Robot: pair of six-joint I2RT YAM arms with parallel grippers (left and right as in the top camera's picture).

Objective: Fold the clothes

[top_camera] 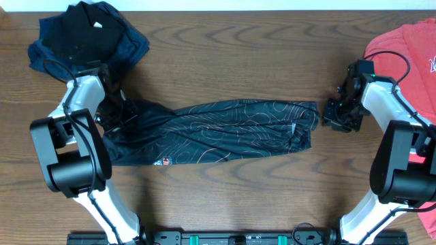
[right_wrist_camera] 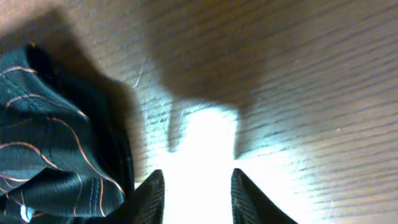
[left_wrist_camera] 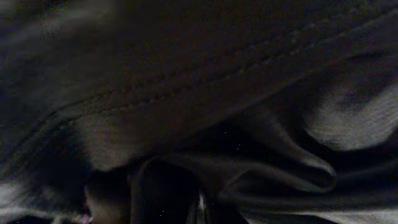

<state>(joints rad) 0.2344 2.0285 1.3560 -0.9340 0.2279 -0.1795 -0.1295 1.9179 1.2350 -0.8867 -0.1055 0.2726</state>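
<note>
The clothes, a shiny black jersey [top_camera: 218, 129] with thin orange lines, lie in a long, loosely folded band across the middle of the table [top_camera: 225, 61]. My left gripper [top_camera: 117, 116] sits at the band's left end. In the left wrist view dark cloth [left_wrist_camera: 186, 93] fills the frame and bunches into the shut left gripper [left_wrist_camera: 199, 211]. My right gripper [top_camera: 335, 114] hovers just past the band's right end. In the right wrist view this gripper [right_wrist_camera: 196, 177] stands open over bare wood, and the jersey's edge [right_wrist_camera: 50, 143] lies just left of its left finger.
A heap of plain black and navy garments [top_camera: 85, 34] lies at the back left, close behind my left arm. A coral-red T-shirt [top_camera: 409, 54] lies at the right edge, behind my right arm.
</note>
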